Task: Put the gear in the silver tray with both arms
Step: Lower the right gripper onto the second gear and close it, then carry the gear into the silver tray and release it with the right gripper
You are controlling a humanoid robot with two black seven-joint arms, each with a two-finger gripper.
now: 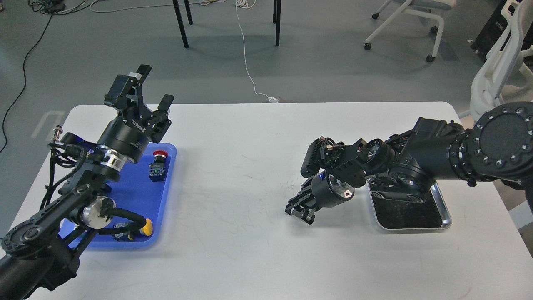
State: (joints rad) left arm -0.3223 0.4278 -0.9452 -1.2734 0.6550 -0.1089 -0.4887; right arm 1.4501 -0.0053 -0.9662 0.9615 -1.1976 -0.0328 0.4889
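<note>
The silver tray (442, 208) is seen on the white table (250, 166), right side, long axis running near-to-far. The left gripper (155, 88) is spread, empty. The right gripper is low over the table.

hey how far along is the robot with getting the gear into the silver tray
Nothing looks done yet: the visible part of the silver tray holds no gear. Nothing is in hand: the left pincer is open and empty above the blue tray; the right pincer holds nothing visible. Picking up and placing remain.
</note>
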